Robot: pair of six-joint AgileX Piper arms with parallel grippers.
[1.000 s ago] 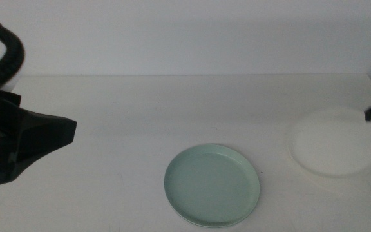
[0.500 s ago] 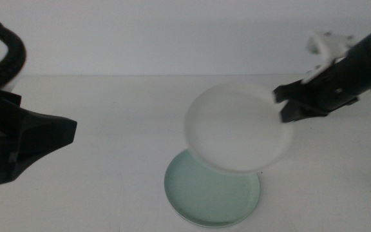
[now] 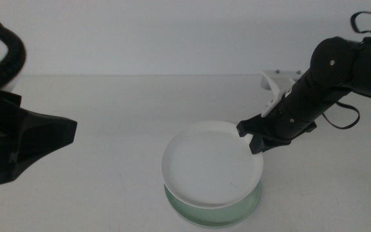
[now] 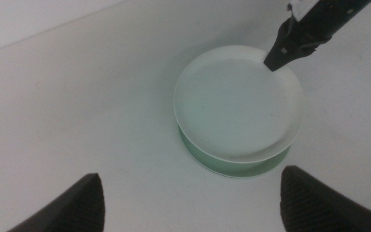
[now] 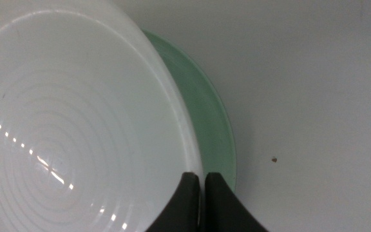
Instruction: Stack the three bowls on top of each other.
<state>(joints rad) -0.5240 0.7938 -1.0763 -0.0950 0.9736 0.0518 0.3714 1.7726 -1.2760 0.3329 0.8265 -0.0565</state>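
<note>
A: Right gripper is pinching the rim of the shallow round white plastic bowl, jaws nearly closed on the thin edge. It is holding the bowl just over the shallow round mint green plastic bowl, which is sitting on the white counter.

B: Is the white one seated yet?

A: Cannot tell. It is looking slightly off-centre, with green rim showing on one side.

B: How is it handling?

A: Judging it light and stiff. A rim pinch is carrying it level. The surface is glossy, so it is likely slippery at the edge; the rim is the only practical hold.

B: Left gripper?

A: Waiting at the counter's left side, jaws spread wide, holding nothing.

B: The grey bowl?

A: Not showing in any view.
</note>
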